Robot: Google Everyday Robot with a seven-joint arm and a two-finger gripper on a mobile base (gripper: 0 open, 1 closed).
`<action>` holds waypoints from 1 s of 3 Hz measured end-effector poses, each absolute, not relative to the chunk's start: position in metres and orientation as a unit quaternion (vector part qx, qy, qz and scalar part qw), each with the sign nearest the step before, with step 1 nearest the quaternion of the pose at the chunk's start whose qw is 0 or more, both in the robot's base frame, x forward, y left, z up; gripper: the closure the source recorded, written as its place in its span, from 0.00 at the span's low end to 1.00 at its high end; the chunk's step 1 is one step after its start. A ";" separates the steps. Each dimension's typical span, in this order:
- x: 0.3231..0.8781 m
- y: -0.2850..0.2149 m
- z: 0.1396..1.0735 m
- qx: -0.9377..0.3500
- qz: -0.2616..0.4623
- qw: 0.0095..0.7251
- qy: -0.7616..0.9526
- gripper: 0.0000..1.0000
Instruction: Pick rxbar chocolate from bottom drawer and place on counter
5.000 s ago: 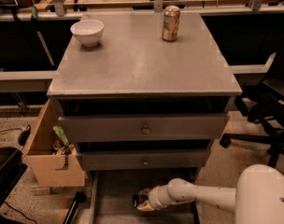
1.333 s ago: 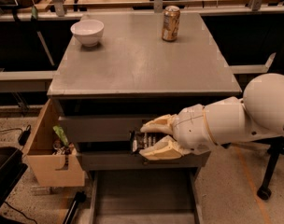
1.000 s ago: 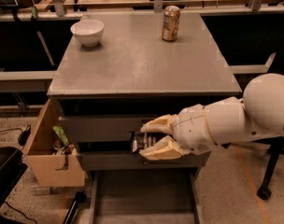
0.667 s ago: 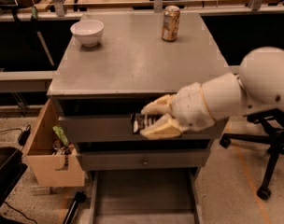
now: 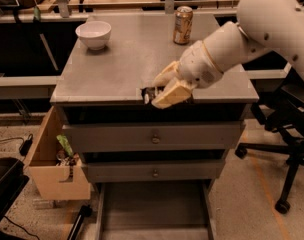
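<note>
My gripper is shut on the rxbar chocolate, a small black bar that shows between the two pale fingers. It holds the bar at the front edge of the counter, about level with the grey top. The white arm reaches in from the upper right. The bottom drawer stands pulled open below, with a bare grey floor.
A white bowl stands at the counter's back left and a soda can at the back right. A pale cardboard box stands on the floor at the cabinet's left side. A black office chair stands at the right.
My gripper has lifted the rxbar chocolate from the open bottom drawer, up past the drawer fronts, to the counter's front edge.
</note>
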State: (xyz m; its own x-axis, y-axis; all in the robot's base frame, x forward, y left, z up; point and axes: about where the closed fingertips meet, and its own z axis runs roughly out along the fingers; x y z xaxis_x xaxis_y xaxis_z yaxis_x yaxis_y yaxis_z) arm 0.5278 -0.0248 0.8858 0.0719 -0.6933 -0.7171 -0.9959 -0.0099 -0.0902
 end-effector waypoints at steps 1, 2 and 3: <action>0.573 -0.018 0.896 -0.683 0.238 0.278 0.632 1.00; 0.619 -0.018 0.920 -0.681 0.230 0.311 0.622 1.00; 0.659 -0.037 0.954 -0.652 0.209 0.389 0.616 1.00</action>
State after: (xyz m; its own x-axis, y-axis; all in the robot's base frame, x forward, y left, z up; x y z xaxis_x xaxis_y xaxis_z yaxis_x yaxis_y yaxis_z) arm 0.6592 -0.0370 0.9538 0.1538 -0.6412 -0.7518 -0.9663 0.0615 -0.2501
